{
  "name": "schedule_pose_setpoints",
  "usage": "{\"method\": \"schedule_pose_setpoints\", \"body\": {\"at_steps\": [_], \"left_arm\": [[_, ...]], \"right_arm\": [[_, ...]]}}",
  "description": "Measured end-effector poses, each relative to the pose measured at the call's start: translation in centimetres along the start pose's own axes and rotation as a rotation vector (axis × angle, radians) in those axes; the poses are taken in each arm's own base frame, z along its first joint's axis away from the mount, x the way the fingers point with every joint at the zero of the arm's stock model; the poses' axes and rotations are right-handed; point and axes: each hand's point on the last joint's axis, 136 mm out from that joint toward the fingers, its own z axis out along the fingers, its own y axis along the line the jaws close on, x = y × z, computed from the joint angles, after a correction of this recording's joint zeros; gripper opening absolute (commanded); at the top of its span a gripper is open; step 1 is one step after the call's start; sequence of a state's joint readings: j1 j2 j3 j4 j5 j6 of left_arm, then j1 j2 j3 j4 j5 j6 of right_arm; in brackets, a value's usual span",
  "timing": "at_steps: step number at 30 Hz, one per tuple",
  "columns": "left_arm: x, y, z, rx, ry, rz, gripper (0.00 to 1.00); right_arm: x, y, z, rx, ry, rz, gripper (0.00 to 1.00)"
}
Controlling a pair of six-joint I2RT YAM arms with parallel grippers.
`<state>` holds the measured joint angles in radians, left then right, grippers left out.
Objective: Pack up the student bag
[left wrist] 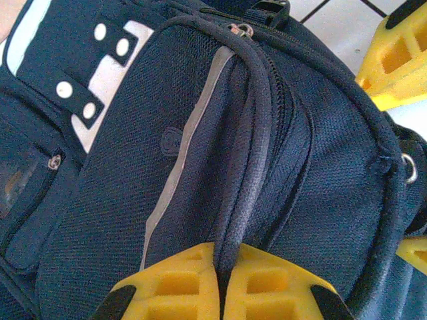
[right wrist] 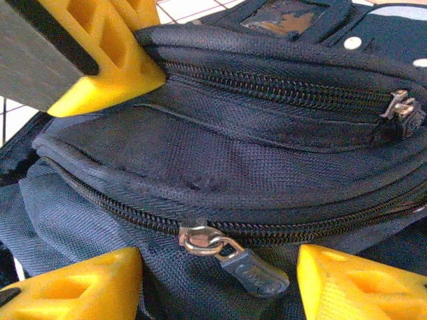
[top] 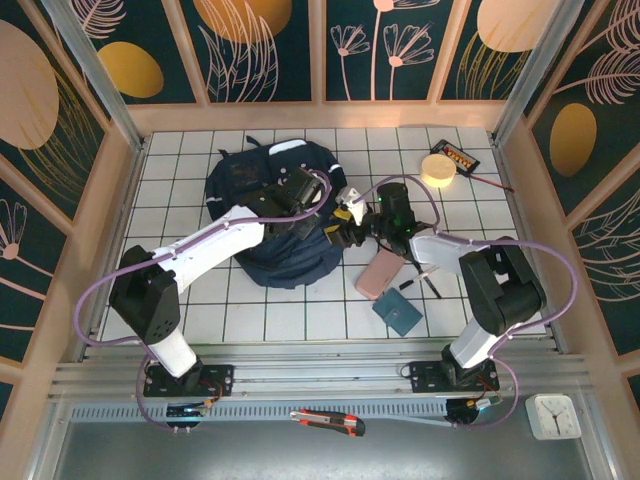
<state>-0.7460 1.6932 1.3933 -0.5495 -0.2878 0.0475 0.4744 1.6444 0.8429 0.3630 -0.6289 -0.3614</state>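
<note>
My left end effector (left wrist: 222,293) clamps a seam ridge (left wrist: 235,213) of the student bag (left wrist: 113,220), bracing it. My right end effector (right wrist: 220,283) stands part-open astride the zipper pull (right wrist: 257,275), empty; I'd centre the tab before pinching.

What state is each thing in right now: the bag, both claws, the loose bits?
student bag: lying on the table, visible zips look closed.
left gripper: shut, pinching a ridge of the bag.
right gripper: open, fingers either side of a zipper pull.
zipper pull: lying loose, not gripped.
cream roll: flat on the table, apart from the bag.
</note>
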Motion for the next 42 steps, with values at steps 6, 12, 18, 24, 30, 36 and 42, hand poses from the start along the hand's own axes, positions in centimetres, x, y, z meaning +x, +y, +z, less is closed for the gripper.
{"method": "schedule_pose_setpoints", "body": {"at_steps": [6,12,18,24,30,36,42], "left_arm": [[-0.1,0.0,0.0,0.0,-0.004,0.0,0.0],[-0.2,0.0,0.0,0.0,-0.007,-0.001,0.0],[-0.4,0.1,0.0,-0.007,-0.014,0.006,0.0],[-0.3,0.3,0.0,-0.019,-0.013,0.021,0.0],[-0.3,0.5,-0.1,-0.031,-0.012,0.027,0.0],[-0.2,0.7,-0.2,-0.038,-0.008,0.028,0.0],[0.0,0.7,-0.2,-0.04,-0.001,0.03,0.0]], "right_arm": [[-0.1,-0.4,0.8,-0.029,0.0,-0.008,0.17],[0.0,-0.6,0.7,-0.034,-0.001,-0.01,0.17],[0.0,-1.2,-0.1,-0.037,-0.009,0.003,0.36],[-0.2,-2.1,-1.8,-0.049,-0.037,0.023,0.4],[-0.2,-1.8,-2.0,-0.099,-0.036,0.018,0.39],[-0.5,-1.7,-1.6,-0.132,-0.041,0.009,0.39],[-0.6,-1.3,-0.8,-0.16,-0.037,0.009,0.4]]}}
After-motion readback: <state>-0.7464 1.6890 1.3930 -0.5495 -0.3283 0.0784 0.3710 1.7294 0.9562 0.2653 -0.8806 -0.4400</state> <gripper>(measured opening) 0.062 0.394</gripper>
